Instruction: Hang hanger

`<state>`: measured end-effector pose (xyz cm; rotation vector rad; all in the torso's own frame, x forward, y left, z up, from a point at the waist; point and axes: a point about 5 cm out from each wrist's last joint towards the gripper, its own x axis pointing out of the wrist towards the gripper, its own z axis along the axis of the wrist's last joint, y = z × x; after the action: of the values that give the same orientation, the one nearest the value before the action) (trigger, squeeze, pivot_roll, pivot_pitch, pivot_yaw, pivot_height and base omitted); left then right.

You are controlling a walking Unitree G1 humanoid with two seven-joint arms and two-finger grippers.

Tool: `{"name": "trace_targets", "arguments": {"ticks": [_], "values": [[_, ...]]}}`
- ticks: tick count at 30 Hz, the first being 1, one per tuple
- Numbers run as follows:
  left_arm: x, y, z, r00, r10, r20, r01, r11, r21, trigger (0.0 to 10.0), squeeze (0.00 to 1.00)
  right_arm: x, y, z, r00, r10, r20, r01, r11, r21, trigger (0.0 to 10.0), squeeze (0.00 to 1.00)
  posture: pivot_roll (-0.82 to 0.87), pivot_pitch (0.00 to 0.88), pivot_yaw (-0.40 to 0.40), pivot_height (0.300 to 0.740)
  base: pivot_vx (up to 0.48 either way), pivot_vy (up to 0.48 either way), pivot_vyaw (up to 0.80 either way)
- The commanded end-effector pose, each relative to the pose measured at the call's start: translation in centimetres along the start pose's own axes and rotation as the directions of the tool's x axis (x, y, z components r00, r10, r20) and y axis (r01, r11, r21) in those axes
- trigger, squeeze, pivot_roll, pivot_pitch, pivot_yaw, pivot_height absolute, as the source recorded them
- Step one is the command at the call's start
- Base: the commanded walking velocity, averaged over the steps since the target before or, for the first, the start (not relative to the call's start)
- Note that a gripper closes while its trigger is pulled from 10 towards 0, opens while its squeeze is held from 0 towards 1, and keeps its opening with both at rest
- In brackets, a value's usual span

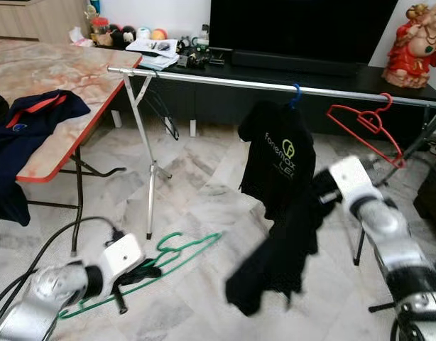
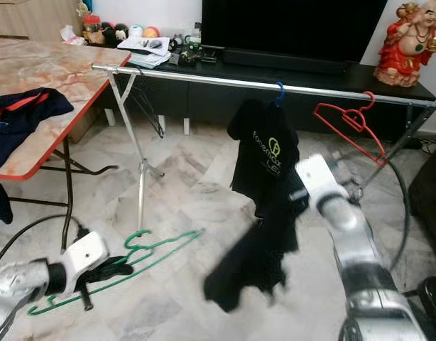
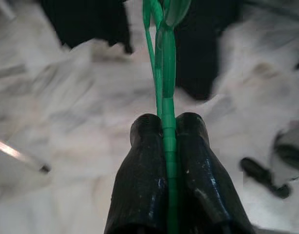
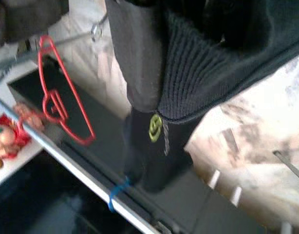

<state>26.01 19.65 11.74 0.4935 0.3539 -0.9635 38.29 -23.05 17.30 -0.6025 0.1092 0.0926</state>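
A silver clothes rail (image 1: 225,80) runs across the room. On it hang a black printed shirt (image 1: 275,160) on a blue hanger (image 1: 295,94) and a bare red hanger (image 1: 367,124) further right. My left gripper (image 1: 145,273) is in the air, well above the floor, shut on a green hanger (image 1: 182,249). The left wrist view shows its fingers (image 3: 144,165) pinching the green hanger (image 3: 168,73). My right gripper (image 1: 323,192) is beside the hung shirt, shut on a second black garment (image 1: 271,266) that dangles blurred below it. That garment's ribbed collar (image 4: 198,73) is close up in the right wrist view.
A marble-topped table (image 1: 69,71) with a dark blue and red garment (image 1: 26,121) stands at the left. The rail's folding leg (image 1: 150,163) stands between table and shirt. Behind the rail are a black TV console (image 1: 289,71) and a red statue (image 1: 417,42). Black cables (image 1: 33,263) lie on the floor.
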Motion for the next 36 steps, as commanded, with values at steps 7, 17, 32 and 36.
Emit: {"name": "trace_targets", "arguments": {"ticks": [7, 17, 32, 36], "values": [[1.6, -3.4, 5.2, 0.956, -0.279, 0.096, 0.278, 0.960, 0.024, 10.0, 0.00, 1.1, 5.3, 2.0, 0.987, 0.156, -0.039, -0.155, 0.987, 0.040, 10.0, 0.00, 0.12, 0.048, -0.086, 0.740, 0.000, 0.000, 0.00], [3.6, -2.5, 6.2, 0.990, -0.042, 0.135, 0.040, 0.999, 0.017, 10.0, 0.00, 1.1, 8.2, 3.8, 0.975, 0.221, -0.011, -0.220, 0.972, 0.089, 10.0, 0.00, 0.12, 0.046, -0.081, 0.740, 0.000, 0.000, 0.00], [2.9, -1.4, 5.6, 0.993, 0.069, 0.101, -0.068, 0.998, -0.006, 10.0, 0.00, 0.8, 8.2, 3.8, 0.973, 0.229, -0.023, -0.227, 0.971, 0.080, 10.0, 0.00, 0.12, 0.051, -0.091, 0.740, 0.000, 0.000, 0.00], [3.1, -1.4, 6.1, 0.987, 0.086, 0.135, -0.083, 0.996, -0.028, 10.0, 0.00, 0.7, 8.4, 3.8, 0.971, 0.238, -0.022, -0.236, 0.969, 0.081, 10.0, 0.00, 0.13, 0.051, -0.093, 0.740, 0.000, 0.000, 0.00]]}}
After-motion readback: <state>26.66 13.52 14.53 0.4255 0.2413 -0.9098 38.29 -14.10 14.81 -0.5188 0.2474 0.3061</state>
